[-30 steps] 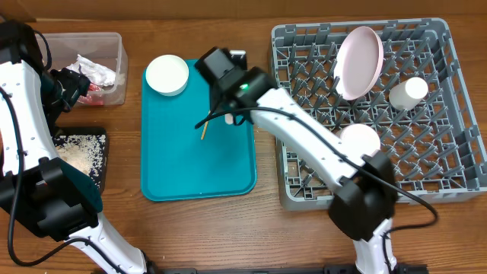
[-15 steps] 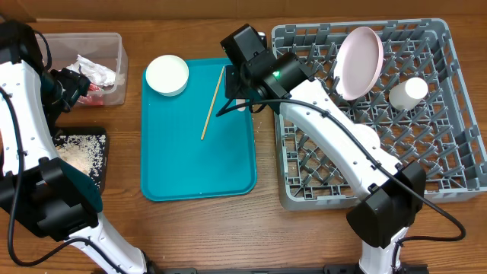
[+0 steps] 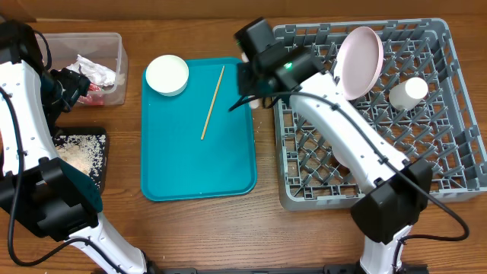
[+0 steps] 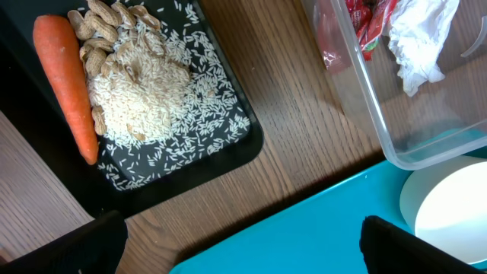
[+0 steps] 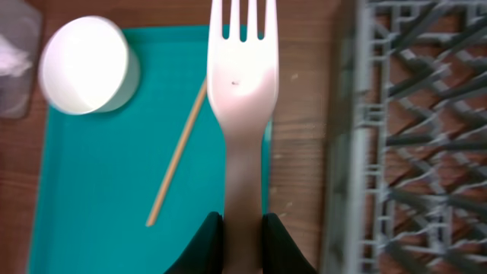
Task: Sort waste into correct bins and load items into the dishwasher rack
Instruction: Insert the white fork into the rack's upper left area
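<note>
- Far left, your left tool (image 4: 243,247) hangs spread wide with nothing in it, above the black tray (image 4: 251,144). There the carrot (image 4: 65,84) lies against the grainy scraps (image 4: 141,91).
- Next along, the clear tub (image 4: 456,129) holds the red wrapper (image 4: 365,23) and the napkin (image 4: 415,38).
- On the teal tray (image 3: 198,167) sit a white bowl (image 3: 167,74) and the wooden stick (image 3: 212,103), lying flat.
- Now the action: your right tool (image 5: 242,236) is pinching the fork (image 5: 242,68) low on its handle, tines pointing away. It hangs over the teal tray's right edge and the strip of bench beside the rack (image 3: 456,152).
- It's a white, smooth plastic fork. Expect it to be light, a bit bendy, and apt to swivel in the pinch. The flat handle is your best hold.
- In the rack, the plate (image 3: 359,61) stands on edge and the cup (image 3: 407,91) lies nearby.
</note>
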